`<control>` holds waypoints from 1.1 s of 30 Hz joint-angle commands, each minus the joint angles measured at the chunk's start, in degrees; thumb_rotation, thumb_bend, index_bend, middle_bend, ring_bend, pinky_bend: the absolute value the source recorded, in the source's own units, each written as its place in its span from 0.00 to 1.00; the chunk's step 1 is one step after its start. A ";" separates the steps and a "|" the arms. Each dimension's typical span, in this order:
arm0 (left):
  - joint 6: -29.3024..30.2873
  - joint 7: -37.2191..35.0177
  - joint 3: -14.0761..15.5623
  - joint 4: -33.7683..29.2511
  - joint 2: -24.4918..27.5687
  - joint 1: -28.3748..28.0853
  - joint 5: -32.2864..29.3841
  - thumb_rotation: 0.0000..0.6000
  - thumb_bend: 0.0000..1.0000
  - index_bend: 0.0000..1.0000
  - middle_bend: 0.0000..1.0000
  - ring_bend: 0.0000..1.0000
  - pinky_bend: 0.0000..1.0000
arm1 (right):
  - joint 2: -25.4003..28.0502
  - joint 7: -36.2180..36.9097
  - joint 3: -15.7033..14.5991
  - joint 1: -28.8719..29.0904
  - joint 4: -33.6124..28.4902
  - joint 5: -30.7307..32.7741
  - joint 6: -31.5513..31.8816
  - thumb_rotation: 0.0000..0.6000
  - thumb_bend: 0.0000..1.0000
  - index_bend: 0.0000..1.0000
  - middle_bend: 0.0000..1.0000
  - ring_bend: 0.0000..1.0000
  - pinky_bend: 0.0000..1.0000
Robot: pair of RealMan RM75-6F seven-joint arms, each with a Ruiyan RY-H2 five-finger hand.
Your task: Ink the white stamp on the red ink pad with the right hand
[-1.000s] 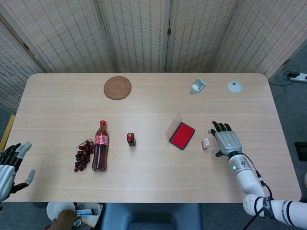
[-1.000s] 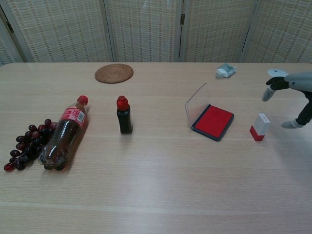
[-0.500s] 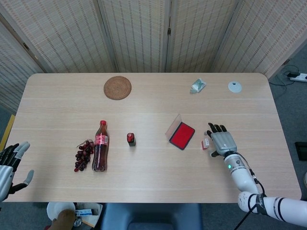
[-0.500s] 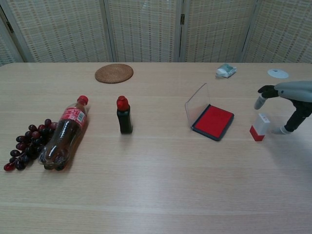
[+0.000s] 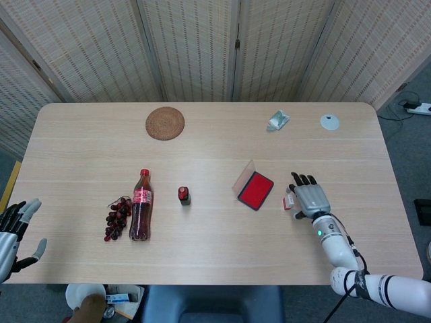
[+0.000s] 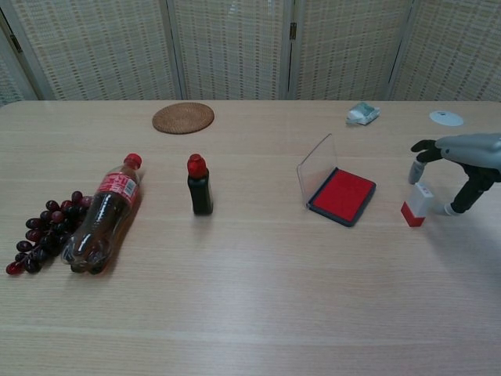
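The white stamp (image 6: pixel 416 204) with a red base stands upright on the table, right of the open red ink pad (image 6: pixel 341 195); both also show in the head view, the stamp (image 5: pixel 289 200) beside the pad (image 5: pixel 256 190). My right hand (image 6: pixel 458 160) hovers over the stamp from the right, fingers apart, thumb down beside it, not gripping it; in the head view this hand (image 5: pixel 310 198) partly covers the stamp. My left hand (image 5: pixel 15 232) hangs open off the table's left front corner.
A small ink bottle (image 6: pixel 199 185) with a red cap stands mid-table. A cola bottle (image 6: pixel 104 215) lies beside grapes (image 6: pixel 43 231) at the left. A woven coaster (image 6: pixel 183 117), a crumpled wrapper (image 6: pixel 362 113) and a white disc (image 6: pixel 445 118) lie along the far side.
My right hand has moved left toward the stamp and lowered over it. The left hand barely shifted. The stamp and pad stay put.
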 commanded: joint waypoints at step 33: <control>2.39 -1.20 -0.50 1.05 -0.55 0.72 0.65 1.00 0.43 0.00 0.00 0.00 0.00 | 0.58 -1.89 2.69 0.16 -4.29 -1.48 6.13 1.00 0.45 0.54 0.02 0.00 0.00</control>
